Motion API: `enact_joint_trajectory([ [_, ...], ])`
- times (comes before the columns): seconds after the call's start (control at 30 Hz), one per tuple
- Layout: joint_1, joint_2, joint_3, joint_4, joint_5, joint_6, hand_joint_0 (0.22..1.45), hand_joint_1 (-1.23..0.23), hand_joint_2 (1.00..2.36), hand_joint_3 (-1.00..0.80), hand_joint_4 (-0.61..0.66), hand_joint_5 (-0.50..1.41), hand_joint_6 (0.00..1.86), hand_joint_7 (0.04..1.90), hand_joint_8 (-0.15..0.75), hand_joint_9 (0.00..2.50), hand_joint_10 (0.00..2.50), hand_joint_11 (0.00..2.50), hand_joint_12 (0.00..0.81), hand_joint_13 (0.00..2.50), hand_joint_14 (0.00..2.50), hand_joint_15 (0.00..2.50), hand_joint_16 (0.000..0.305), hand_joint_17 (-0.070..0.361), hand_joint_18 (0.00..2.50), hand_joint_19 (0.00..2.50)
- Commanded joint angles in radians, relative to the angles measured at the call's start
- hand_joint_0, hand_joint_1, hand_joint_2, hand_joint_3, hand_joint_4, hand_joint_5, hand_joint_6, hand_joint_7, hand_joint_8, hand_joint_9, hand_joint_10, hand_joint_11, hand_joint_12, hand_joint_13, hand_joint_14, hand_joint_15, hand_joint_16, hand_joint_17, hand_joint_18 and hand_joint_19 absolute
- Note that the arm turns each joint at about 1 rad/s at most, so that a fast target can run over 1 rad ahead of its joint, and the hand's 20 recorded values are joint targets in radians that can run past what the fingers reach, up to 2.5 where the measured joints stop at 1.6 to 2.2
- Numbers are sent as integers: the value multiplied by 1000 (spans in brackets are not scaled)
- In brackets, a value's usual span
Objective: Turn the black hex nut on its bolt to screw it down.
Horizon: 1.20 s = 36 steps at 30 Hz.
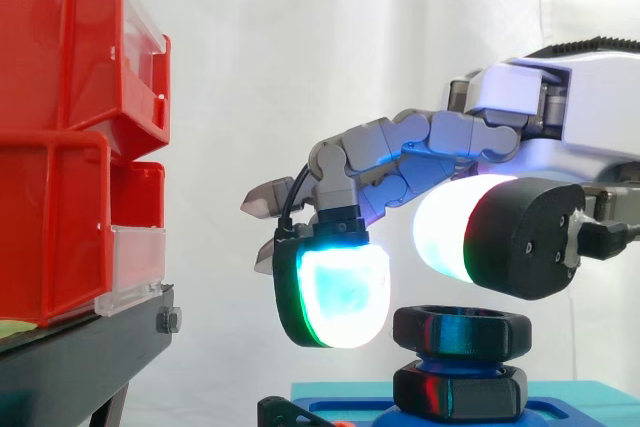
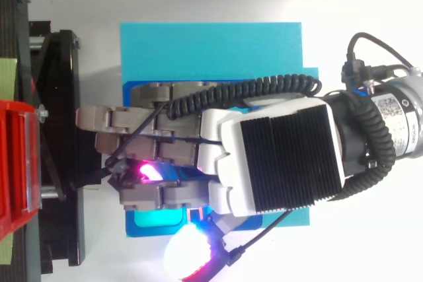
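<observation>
Black hex nut (image 1: 460,332) on blue bolt (image 1: 445,357), just under hand (image 1: 520,122); whether hand grips nut: no.

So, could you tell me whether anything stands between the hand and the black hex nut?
Nothing visible does. In the side view the hand hangs just over the black hex nut, one glowing pad beside it and one above, nothing between.

The black hex nut (image 1: 460,331) sits level near the top of its upright blue bolt (image 1: 452,358).
</observation>
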Motion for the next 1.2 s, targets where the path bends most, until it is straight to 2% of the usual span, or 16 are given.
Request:
enact_joint_trajectory([
  [0.0, -6, -1, 0, -2, -2, 0, 511, -173, 1000, -500, 145, -45, 504, 1407, 233, 701, 0, 0, 312, 377, 0, 0, 47, 107, 484, 570],
  [0.3, -17, -1, 0, -5, -20, 0, 513, -173, 1000, -500, 116, -23, 501, 1573, 240, 761, 0, 16, 311, 397, 0, 0, 47, 106, 490, 570],
  [0.47, -26, -1, 0, -5, -30, 0, 515, -177, 1000, -500, 107, -16, 511, 1592, 240, 789, 2, 19, 311, 413, 0, 0, 47, 105, 499, 569],
  [0.8, -57, -1, 0, 3, -70, 0, 516, -176, 1000, -500, 112, -13, 525, 1581, 236, 823, 0, 20, 310, 430, 0, 0, 47, 105, 514, 565],
  [0.93, -75, 0, 0, 18, -83, 0, 515, -167, 1000, -500, 110, -13, 525, 1582, 238, 824, 0, 20, 311, 430, 0, 0, 47, 106, 516, 565],
  [0.97, -86, 0, 0, 28, -88, 0, 515, -166, 1000, -500, 113, -13, 525, 1582, 237, 822, 0, 25, 311, 431, 0, 0, 47, 106, 515, 564],
  [1.17, -110, 0, 0, 67, -145, 0, 514, -165, 1000, -500, 122, -14, 517, 1587, 240, 817, 1, 23, 314, 430, 0, 0, 47, 106, 506, 565],
])
